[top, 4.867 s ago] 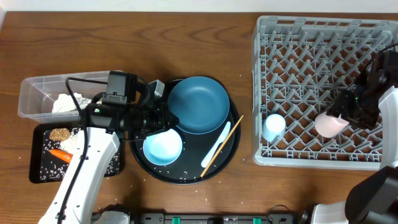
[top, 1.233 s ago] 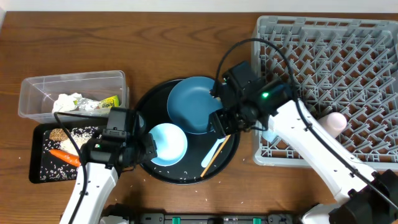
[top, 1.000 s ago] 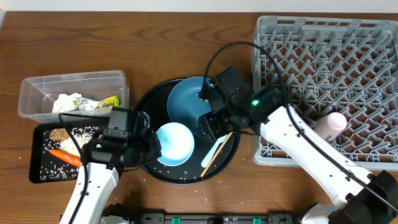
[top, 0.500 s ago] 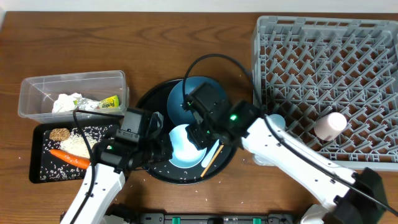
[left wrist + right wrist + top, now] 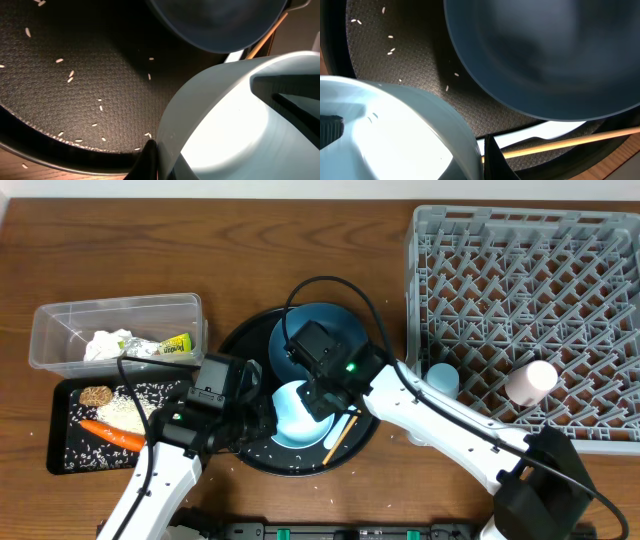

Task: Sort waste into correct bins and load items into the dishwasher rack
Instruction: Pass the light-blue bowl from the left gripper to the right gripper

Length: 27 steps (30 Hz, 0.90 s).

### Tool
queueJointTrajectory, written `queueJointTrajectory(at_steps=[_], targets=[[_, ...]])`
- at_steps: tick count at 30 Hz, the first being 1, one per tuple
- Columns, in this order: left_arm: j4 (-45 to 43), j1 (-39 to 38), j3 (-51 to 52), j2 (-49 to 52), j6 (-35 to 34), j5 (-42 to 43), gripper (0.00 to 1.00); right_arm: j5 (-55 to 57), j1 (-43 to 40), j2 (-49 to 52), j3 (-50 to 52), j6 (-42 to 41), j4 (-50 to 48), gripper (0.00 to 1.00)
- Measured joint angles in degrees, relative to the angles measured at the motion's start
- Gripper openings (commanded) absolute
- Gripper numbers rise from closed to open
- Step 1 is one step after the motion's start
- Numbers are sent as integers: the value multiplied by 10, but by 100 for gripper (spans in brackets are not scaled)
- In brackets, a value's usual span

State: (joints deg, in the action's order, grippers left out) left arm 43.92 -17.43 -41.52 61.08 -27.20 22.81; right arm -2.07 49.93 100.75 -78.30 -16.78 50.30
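While the left claw (image 5: 264,416) pinches the bowl (image 5: 290,422) at 9 o'clock, seemingly for handover, the right claw (image 5: 324,402) straddles 2 o'clock, grip unclear.

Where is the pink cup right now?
In the overhead view, the pink cup sits in the rack on the right, near its front edge, with the blue cup to its left.

Left arm (image 5: 162,468) and right arm (image 5: 440,415) bent inward; jaws nearly meeting.
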Motion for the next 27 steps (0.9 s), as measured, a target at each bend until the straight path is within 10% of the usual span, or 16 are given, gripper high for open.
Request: queueJointTrajectory(at_steps=[6,16,27], targets=[[-10,0,-4,-1,0,2,17,11,0,-2,-15,0,14,1],[-61,0,-133,-1,1,81,82,17,-46,-96,-48,0,46,1],[-45,5,-192,-11,7,40,97,99,-176,-177,-50,6,170,1]])
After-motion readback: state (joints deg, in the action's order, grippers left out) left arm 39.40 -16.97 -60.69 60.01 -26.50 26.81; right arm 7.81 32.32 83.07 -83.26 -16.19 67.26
